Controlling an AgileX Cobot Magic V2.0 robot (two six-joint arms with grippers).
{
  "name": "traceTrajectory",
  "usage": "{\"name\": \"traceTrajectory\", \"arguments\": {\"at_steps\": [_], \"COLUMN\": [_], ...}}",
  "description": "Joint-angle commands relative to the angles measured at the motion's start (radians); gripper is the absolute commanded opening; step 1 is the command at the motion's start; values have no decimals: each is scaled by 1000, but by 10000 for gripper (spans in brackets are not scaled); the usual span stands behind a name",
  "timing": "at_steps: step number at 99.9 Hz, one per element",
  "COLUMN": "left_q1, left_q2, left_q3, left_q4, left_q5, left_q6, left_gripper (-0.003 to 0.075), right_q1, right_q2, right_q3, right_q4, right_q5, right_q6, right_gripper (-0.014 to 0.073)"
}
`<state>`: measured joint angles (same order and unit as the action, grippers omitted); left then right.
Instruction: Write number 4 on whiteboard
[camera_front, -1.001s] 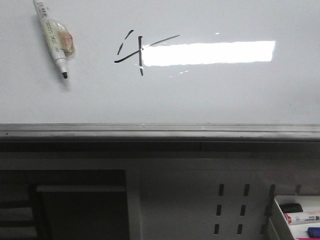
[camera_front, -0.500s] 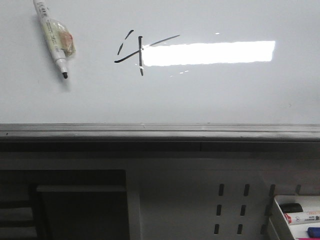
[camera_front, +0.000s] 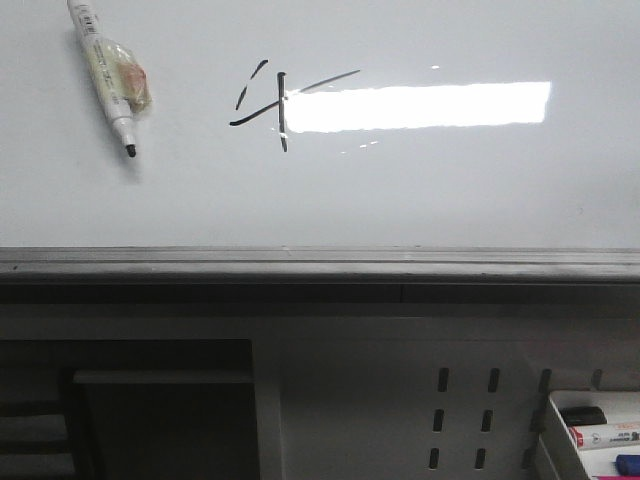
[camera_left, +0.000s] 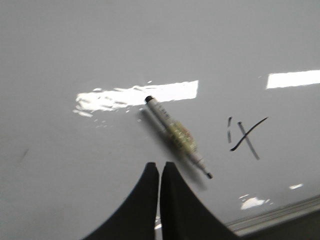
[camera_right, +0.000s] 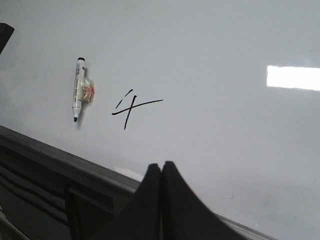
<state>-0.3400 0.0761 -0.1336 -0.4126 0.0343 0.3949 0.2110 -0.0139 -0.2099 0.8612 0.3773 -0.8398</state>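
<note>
The number 4 (camera_front: 280, 105) is drawn in thin black strokes on the whiteboard (camera_front: 400, 190), just left of a bright light reflection. It also shows in the left wrist view (camera_left: 245, 137) and the right wrist view (camera_right: 132, 106). A white marker (camera_front: 108, 75) with a black tip lies uncapped on the board to the left of the figure. It shows in the left wrist view (camera_left: 177, 136) and the right wrist view (camera_right: 80, 89) too. My left gripper (camera_left: 160, 165) is shut and empty, close to the marker. My right gripper (camera_right: 161, 165) is shut and empty, above the board's edge.
The whiteboard's grey metal edge rail (camera_front: 320, 262) runs across the front. Below it stands a dark grey perforated panel (camera_front: 460, 410). A white tray (camera_front: 590, 435) with several markers stands at the lower right.
</note>
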Motion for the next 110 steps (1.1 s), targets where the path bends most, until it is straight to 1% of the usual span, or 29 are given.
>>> {"name": "traceTrajectory", "arguments": {"at_steps": [1,16,29,35,41,52,65,110], "left_q1": [67,131,166,183,194,190,184,185], "left_q2": [11,-48,-109,-110,-110,-110,-110,-110], "left_q3": [-7,63,128,161,161,161,159,159], "left_q4": [167,290,331,331,337,341,335,335], "left_q5": [-58,-95,-97,-127,-95,-100,-64,-64], "left_q6": [-164,-285,-308,-313,-327,-327,-327,-327], "left_gripper": [-20,-20,-20,-20,-20,-20,-20,-20], "right_q1": [-8,-8,-8,-8,-8,-8,-8,-8], "right_q2": [-8,-8,-8,-8,-8,-8,-8,-8], "right_q3": [-24,-24,-24,-24,-24,-24,-24,-24], "right_q4": [25,25,25,25,25,25,25,25], "right_q5": [-60,-60,-60,-60,-58,-58,-55,-55], "right_q6": [-9,-9,-9,-9,-9,-9,-9,-9], "right_gripper": [-66,-66,-66,-66,-66,-66,-66,-66]}}
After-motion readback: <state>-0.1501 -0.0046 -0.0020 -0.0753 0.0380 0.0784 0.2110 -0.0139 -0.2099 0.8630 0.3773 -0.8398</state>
